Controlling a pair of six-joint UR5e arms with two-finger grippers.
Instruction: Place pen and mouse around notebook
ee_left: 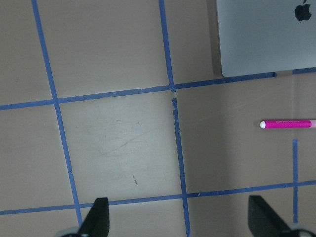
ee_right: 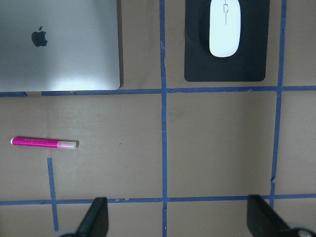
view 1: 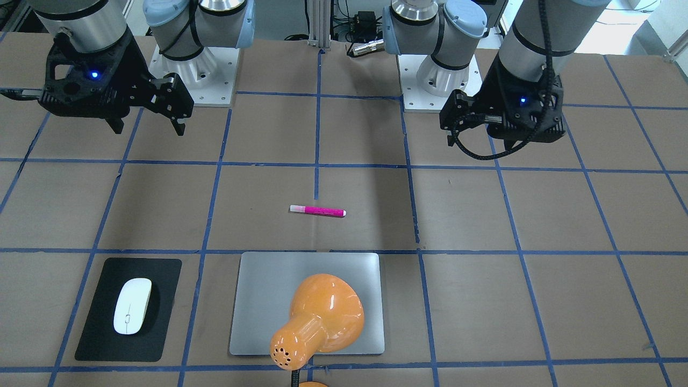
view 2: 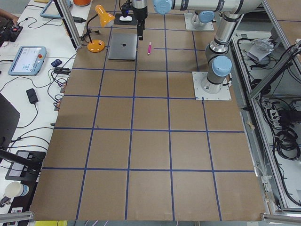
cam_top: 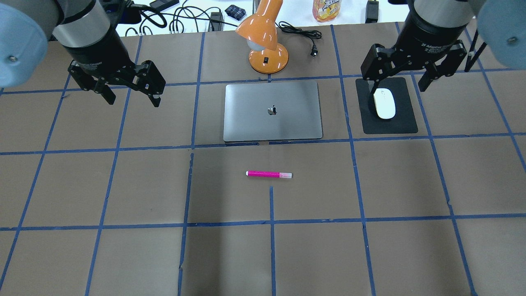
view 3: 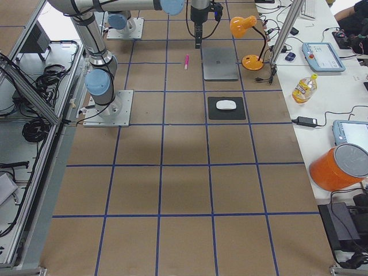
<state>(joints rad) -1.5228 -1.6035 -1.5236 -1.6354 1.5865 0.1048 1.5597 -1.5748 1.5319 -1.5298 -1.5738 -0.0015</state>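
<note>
Slim magenta-pink pen with white ends (cam_top: 269,174) flat on brown worktop (cam_top: 123,185), near silver-grey slab notebook (cam_top: 272,111), not touching. Probably light, stiff, roll-prone; pinch mid-barrel. Left tool (cam_top: 133,100), right tool (cam_top: 397,88) spread, empty.

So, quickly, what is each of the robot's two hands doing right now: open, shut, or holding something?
Left gripper: open, holding nothing.
Right gripper: open, holding nothing.

Orange desk lamp (cam_top: 269,61), black mat (cam_top: 404,119), taped table (cam_top: 123,185)
</note>
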